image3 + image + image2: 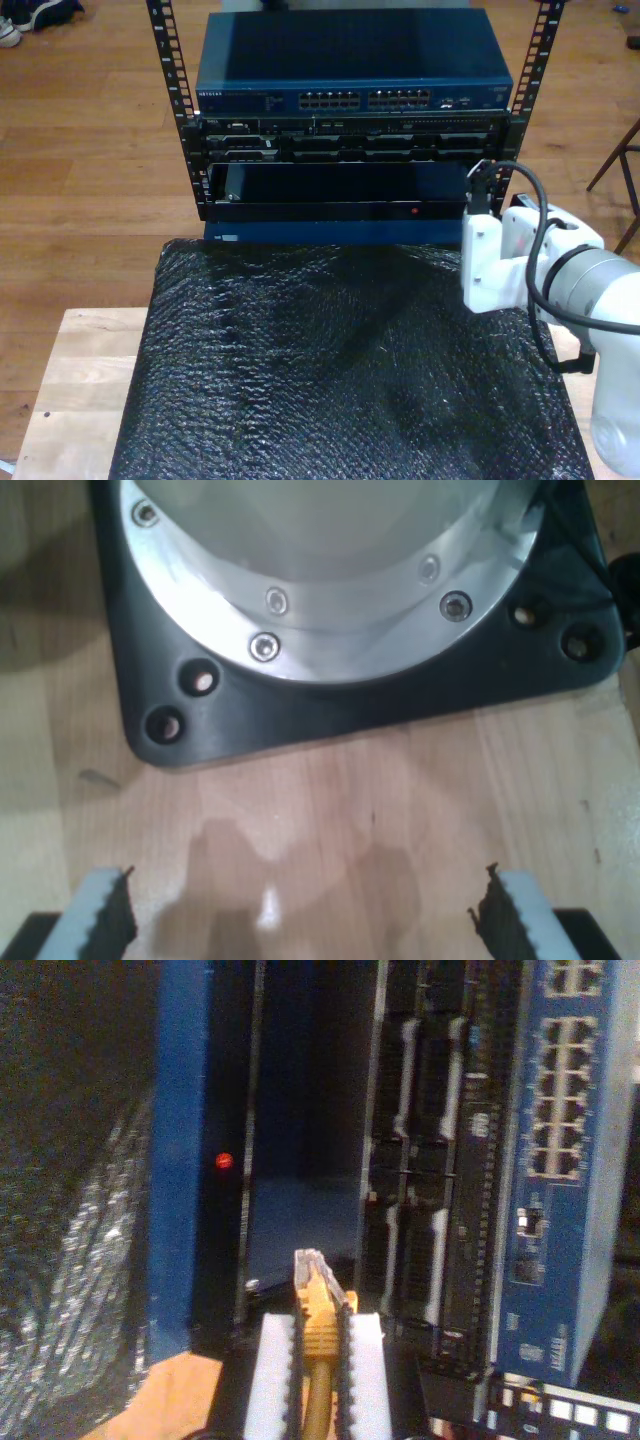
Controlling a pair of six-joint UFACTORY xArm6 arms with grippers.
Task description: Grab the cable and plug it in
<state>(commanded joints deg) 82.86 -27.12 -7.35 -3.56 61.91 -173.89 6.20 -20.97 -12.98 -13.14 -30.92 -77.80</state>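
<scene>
One cable (318, 1325) pinched in my second gripper (318, 1360), facing rack (440, 1160).

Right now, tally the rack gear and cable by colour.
Blue: 2, the switch and the lower unit.
Black: 1, the server.
Yellow: 1, the cable, gripped in my second pincer.
Total: 4.
</scene>
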